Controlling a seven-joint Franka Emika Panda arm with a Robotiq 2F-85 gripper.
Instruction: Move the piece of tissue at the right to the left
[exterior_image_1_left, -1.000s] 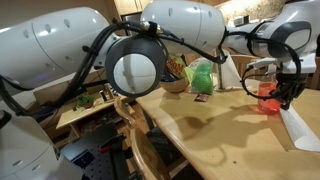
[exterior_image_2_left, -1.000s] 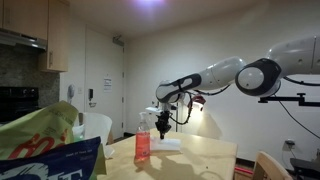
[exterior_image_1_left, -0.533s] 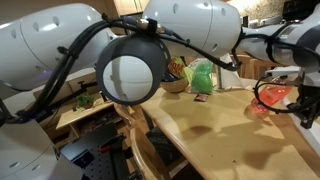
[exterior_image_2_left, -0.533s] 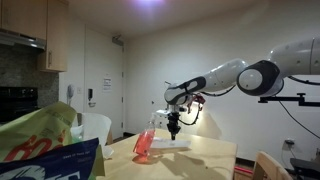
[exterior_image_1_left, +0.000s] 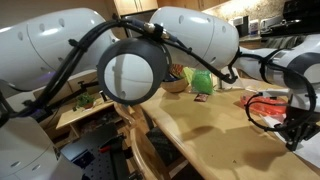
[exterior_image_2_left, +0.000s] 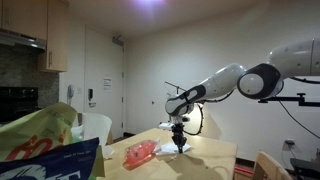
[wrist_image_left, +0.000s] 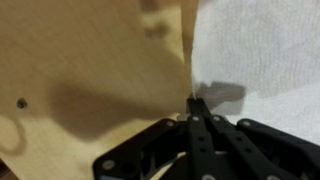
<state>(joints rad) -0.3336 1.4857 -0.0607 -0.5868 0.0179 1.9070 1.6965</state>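
The pincer (wrist_image_left: 197, 108) is clenched, its tips meeting right at the edge of the white tissue (wrist_image_left: 262, 50); whether any fold is nipped cannot be told. The sheet lies flat and spreads toward the wrist view's right, with bare wooden tabletop (wrist_image_left: 85, 60) on the opposite side

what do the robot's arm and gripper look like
The arm is made of glossy white, rounded segments, with a large round joint cap ringed in black. Black cables run along the outside of the shell. The gripper is matte black and narrows to a slim tip.
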